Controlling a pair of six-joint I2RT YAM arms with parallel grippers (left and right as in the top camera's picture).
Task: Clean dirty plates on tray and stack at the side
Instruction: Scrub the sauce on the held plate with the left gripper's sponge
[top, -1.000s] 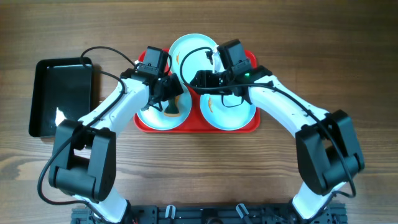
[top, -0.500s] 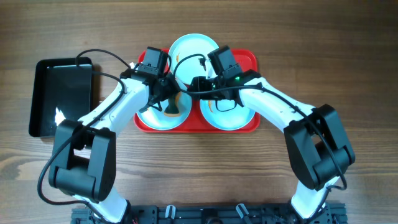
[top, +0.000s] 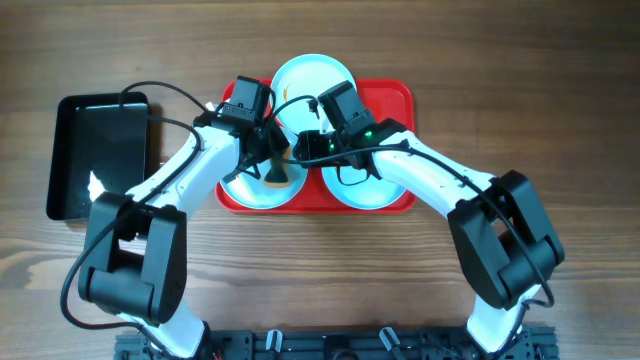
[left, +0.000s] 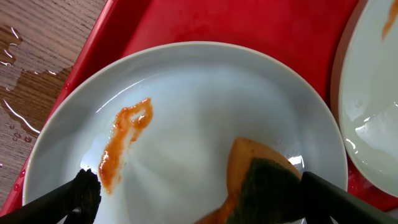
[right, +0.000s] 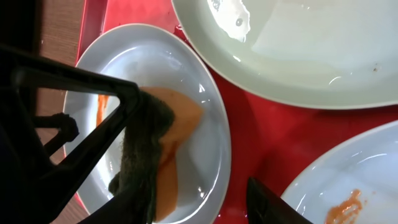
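Three pale turquoise plates lie on the red tray. The left plate bears an orange-brown smear. An orange sponge with a dark scouring side stands on it. My left gripper is open over this plate, its right finger against the sponge. My right gripper is open; its fingers straddle the sponge and the left plate's rim. The far plate looks wet. The right plate has a small smear.
A glossy black tray lies on the wooden table left of the red tray, with a small white thing in it. Water is spilled on the wood beside the red tray's left edge. Both arms crowd the tray's middle.
My right gripper has moved slightly left, closer to the sponge at the left plate's edge. The left arm and sponge have stayed put.
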